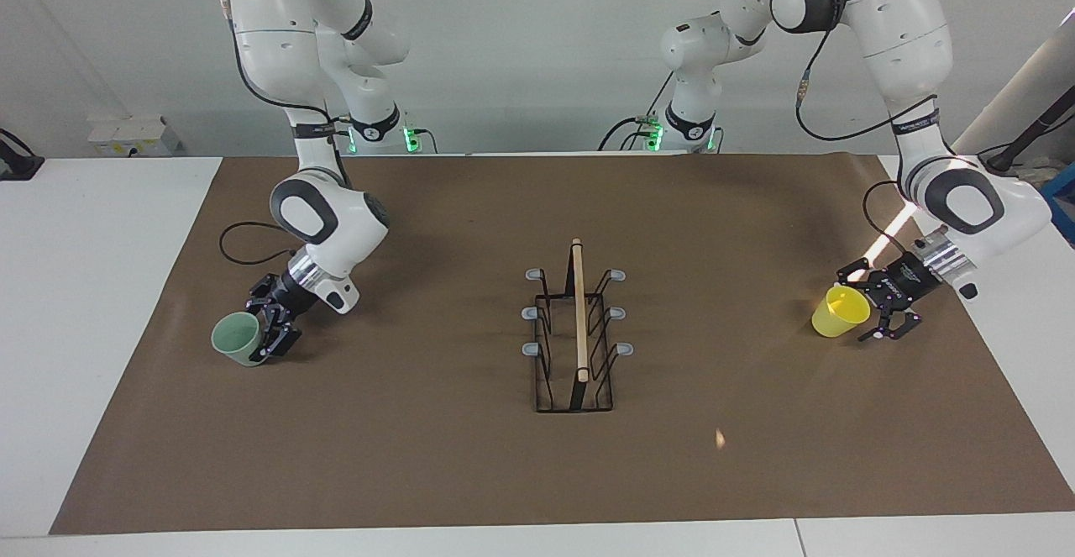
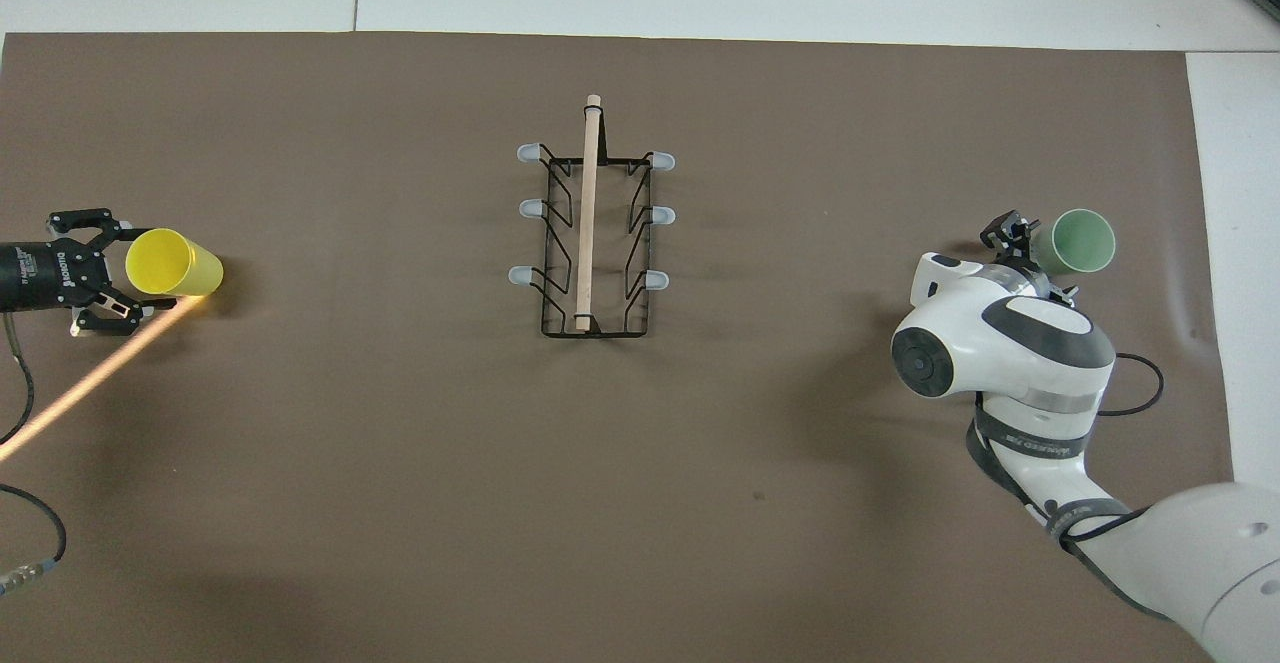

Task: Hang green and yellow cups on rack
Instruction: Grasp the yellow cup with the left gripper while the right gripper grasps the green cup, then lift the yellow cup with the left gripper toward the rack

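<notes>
Green cup point(image 1: 236, 338) stands upright at the right arm's end of the worktop point(image 1: 420, 456), its rim between the fingers of the open right hand point(image 1: 275, 340), and sits well apart from the rack point(image 1: 576, 330). Yellow cup point(image 1: 840, 312) stands upright at the left arm's end, mouth facing up, and the left hand's fingers point(image 2: 85, 218) stand spread at either side of the cup's rim without closing on it. Rack stands upright midway between the two hands, its wooden rod point(image 2: 588, 213) running along the top and all six grey-tipped pegs point(image 2: 527, 153) bare.
</notes>
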You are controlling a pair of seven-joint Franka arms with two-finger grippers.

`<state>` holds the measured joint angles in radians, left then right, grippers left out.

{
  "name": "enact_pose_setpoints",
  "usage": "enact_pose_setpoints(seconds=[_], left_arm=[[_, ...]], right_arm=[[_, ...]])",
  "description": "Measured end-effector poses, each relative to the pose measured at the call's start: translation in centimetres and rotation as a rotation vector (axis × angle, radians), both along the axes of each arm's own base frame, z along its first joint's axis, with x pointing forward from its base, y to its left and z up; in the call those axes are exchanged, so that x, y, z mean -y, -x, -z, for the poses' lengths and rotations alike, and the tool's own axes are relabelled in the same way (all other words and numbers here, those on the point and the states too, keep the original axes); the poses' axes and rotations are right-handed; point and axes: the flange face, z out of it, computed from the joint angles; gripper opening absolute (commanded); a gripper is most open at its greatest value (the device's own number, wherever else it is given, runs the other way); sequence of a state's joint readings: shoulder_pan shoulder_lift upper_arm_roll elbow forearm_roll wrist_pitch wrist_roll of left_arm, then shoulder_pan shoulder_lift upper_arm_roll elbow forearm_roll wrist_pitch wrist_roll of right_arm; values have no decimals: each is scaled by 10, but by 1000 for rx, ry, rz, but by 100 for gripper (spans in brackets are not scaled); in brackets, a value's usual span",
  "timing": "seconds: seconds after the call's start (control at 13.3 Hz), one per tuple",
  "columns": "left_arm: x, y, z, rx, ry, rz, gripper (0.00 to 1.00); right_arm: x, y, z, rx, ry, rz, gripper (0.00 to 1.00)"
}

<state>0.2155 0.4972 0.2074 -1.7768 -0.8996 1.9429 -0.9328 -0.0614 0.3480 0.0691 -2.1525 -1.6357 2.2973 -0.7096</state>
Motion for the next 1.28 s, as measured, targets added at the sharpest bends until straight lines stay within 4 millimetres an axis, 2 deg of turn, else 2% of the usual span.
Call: enact_pose_setpoints(seconds=[0.23, 0.3, 0.38, 0.53, 0.6, 0.83, 0.9, 1.13, 1.28], left_arm=[[14, -6, -2, 9, -10, 16, 98], [18, -8, -2, 13, -15, 18, 89], [21, -10, -2, 15, -20, 20, 56], [29, -13, -2, 21, -28, 28, 8], [35, -15, -3, 24, -32, 35, 0], [58, -25, -16, 54, -52, 60, 0], [70, -29, -29, 77, -59, 79, 0], [111, -41, -81, 172, -166, 173, 0], [145, -48, -117, 224, -295, 306, 0]], right_arm=[[4, 1, 1, 23, 6, -19, 100], [8, 1, 3, 34, -3, -31, 100], [13, 2, 4, 37, -5, -39, 100], [24, 4, 6, 32, 1, -63, 100], [27, 4, 7, 29, 0, -73, 99], [27, 5, 9, 24, -1, -80, 6], [26, 5, 11, 21, -2, -82, 0], [23, 5, 12, 21, -1, -87, 0], [21, 4, 11, 22, 5, -88, 0]])
